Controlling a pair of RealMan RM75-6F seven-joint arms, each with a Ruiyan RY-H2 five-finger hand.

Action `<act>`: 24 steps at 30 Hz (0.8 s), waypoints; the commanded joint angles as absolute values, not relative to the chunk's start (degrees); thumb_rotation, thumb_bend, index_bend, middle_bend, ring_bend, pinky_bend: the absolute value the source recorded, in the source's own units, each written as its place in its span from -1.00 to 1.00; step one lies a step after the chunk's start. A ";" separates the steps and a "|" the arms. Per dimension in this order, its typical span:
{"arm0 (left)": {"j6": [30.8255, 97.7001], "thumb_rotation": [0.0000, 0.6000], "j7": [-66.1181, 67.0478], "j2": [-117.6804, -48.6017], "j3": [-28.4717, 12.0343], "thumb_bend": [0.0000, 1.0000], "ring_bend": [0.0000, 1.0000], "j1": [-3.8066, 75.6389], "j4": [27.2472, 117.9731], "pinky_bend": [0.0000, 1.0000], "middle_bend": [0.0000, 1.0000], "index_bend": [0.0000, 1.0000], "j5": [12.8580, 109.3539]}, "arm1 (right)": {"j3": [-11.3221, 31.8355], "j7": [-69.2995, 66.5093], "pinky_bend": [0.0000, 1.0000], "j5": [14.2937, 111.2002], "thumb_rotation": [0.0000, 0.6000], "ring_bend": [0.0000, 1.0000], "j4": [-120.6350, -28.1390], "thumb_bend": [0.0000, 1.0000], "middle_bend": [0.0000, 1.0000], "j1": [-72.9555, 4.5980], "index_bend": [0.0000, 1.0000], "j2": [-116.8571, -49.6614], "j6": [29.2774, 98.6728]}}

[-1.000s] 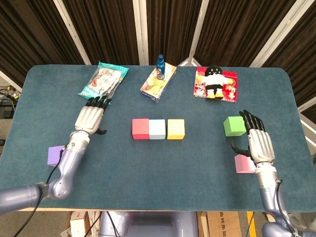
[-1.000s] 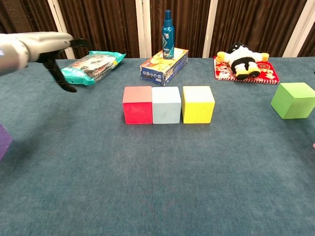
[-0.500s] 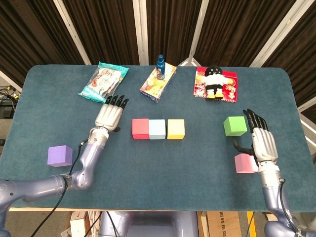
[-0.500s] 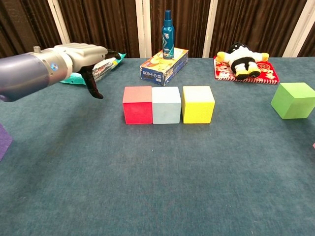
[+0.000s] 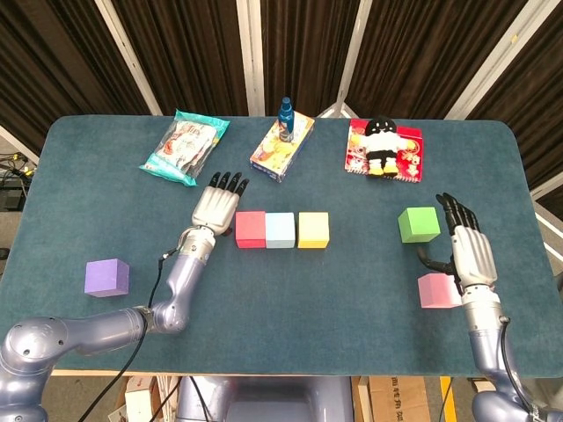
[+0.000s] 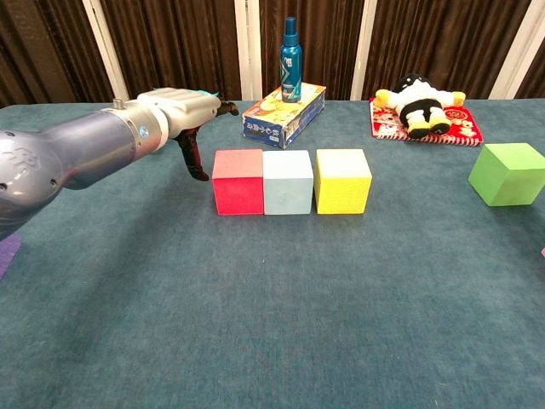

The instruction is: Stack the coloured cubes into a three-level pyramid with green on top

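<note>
My left hand (image 5: 216, 205) spread at nine o'clock of red cube (image 5: 250, 229), right hand (image 5: 466, 251) apparently spread, empty, between green cube (image 5: 419, 224) and pink cube (image 5: 435, 291)

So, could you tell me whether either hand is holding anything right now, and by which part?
Nothing is held. The left hand hovers open beside the red cube; the right hand is open between the green cube and pink cube.

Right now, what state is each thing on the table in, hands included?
Red, light blue, yellow cubes: one row, red and light blue touching, yellow a small gap to the right, nothing stacked.
Green cube: alone, on the table.
Pink cube: beside right hand.
Purple cube: alone, far left.
Left hand: empty, beside the red cube.
Right hand: empty, fingers apart.
Spray bottle: upright on box.
</note>
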State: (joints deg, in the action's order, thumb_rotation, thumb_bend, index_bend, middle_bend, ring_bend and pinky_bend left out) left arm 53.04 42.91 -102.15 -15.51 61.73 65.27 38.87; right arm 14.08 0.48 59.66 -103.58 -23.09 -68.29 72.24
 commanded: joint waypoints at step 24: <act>51.65 1.00 42.31 -106.57 -16.43 -0.55 -1.00 63.68 59.97 -0.96 -1.00 -1.00 40.14 | 15.26 0.42 -1.00 59.46 1.00 -1.00 -103.38 -0.31 -1.00 -22.43 -1.00 -68.53 71.18</act>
